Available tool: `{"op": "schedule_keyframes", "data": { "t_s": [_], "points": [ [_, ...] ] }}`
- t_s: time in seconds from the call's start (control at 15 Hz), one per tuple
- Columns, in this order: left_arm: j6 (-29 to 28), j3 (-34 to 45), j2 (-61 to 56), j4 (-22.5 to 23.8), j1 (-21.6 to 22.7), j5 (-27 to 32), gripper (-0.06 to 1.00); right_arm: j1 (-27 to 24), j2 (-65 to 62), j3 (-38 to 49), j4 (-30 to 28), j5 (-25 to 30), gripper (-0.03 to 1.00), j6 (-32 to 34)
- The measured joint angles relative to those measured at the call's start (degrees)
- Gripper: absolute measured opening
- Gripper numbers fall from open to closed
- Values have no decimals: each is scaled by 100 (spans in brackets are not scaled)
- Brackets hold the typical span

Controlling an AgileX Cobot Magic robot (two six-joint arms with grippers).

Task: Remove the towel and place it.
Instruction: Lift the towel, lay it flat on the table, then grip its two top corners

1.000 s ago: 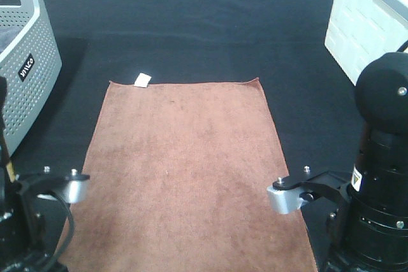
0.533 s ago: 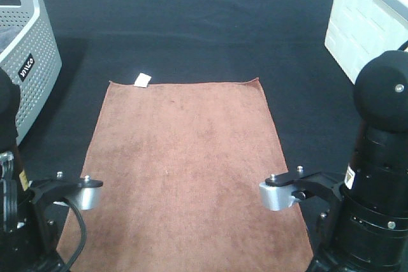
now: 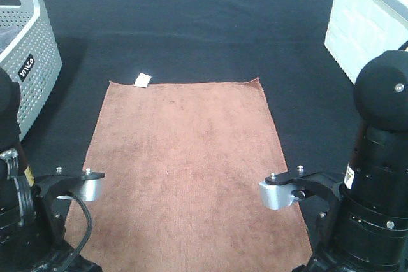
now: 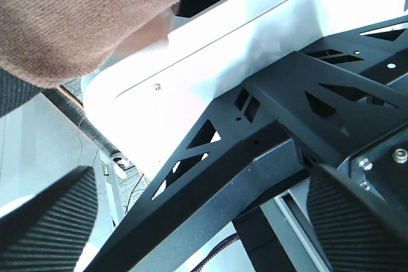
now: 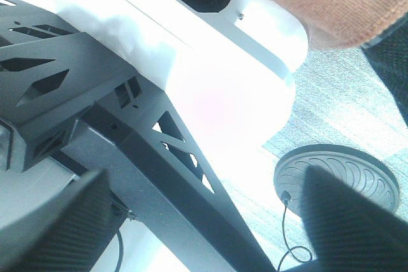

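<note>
Black-clothed tabletop (image 3: 191, 23) carries the towel (image 3: 185, 157) spread flat, right of the basket (image 3: 29, 62), tag (image 3: 143, 79) at the corner nearest the basket. Left jaws and right jaws gape wide, gripping nothing.

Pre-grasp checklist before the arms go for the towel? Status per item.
1. Towel flat on black cloth: ok.
2. Left end effector open, empty: ok.
3. Right end effector open, empty: ok.
4. Towel edge inside either end effector: not ok; both wrist views show it well apart.
5. Basket apart from towel: ok.
6. Where the towel should be placed: cannot tell.
</note>
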Motion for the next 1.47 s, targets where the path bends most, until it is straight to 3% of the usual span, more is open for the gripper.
{"op": "schedule_keyframes", "data": {
  "t_s": [0.27,0.47,0.67,1.0,1.2,1.47],
  "points": [
    [149,-189,0,29,0,63,82,-63,-46,-504,-619,-126,81,332],
    [195,-848,0,665,52,103,82,-968,-115,-1140,-1226,-126,81,636],
    [252,-1839,183,1094,796,258,82,-1776,-103,-2023,-1324,-126,81,602],
    [304,-4418,1547,1278,1988,476,82,-1833,1071,-4206,-1541,-63,81,327],
    [149,-5157,2160,1306,2177,493,82,-2045,2103,-5541,-1432,361,81,292],
    [126,-5890,3071,1364,2412,378,82,-2532,3191,-6692,-625,676,81,-143]
  ]
}}
